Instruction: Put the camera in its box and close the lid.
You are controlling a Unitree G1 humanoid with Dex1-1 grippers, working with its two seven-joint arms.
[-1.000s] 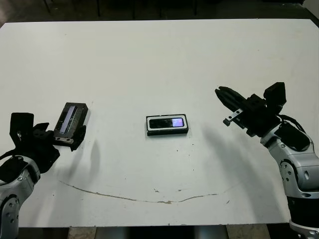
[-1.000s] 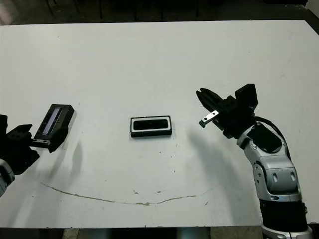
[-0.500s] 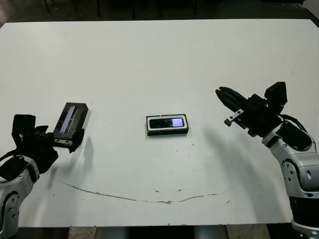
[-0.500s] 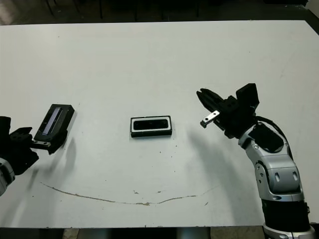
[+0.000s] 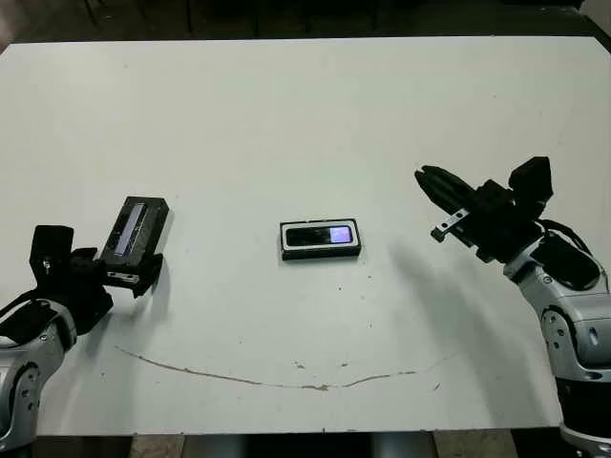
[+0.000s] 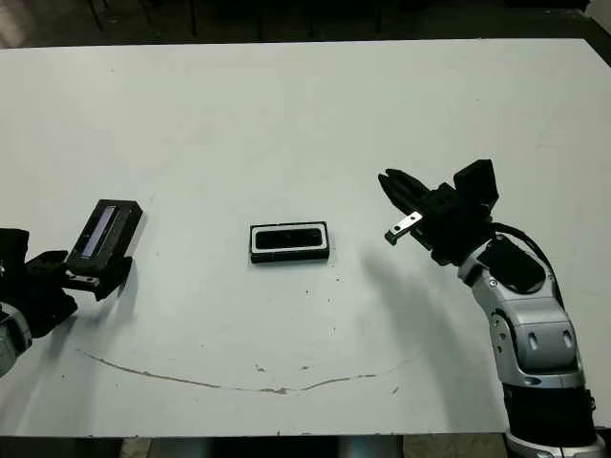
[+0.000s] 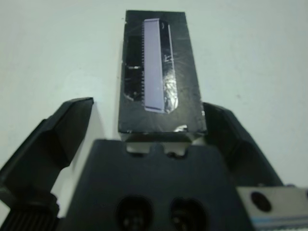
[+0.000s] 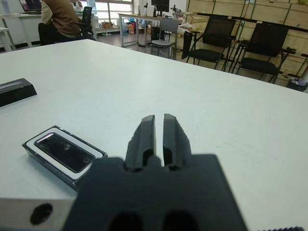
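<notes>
1. We judge the first half done: the camera (image 5: 321,235) lies in the box (image 5: 321,253) at mid-table, its bluish window up, so the lid step is now in hand.
2. The lid (image 5: 135,231) sits well to the left, and our left gripper (image 7: 159,126) has its fingers spread on either side of the near end, not clamped on it (one finger stands clear of the lid's edge in the wrist view).
3. Next we would need to close on the lid, carry it over the box and set it square on the rim.
4. Our right gripper (image 5: 430,181) hovers to the right of the box, fingers (image 8: 147,134) pressed together and holding nothing.
5. Nothing lies between lid and box; only a faint scuff line (image 5: 267,380) marks the table (image 5: 305,114) nearer us.
</notes>
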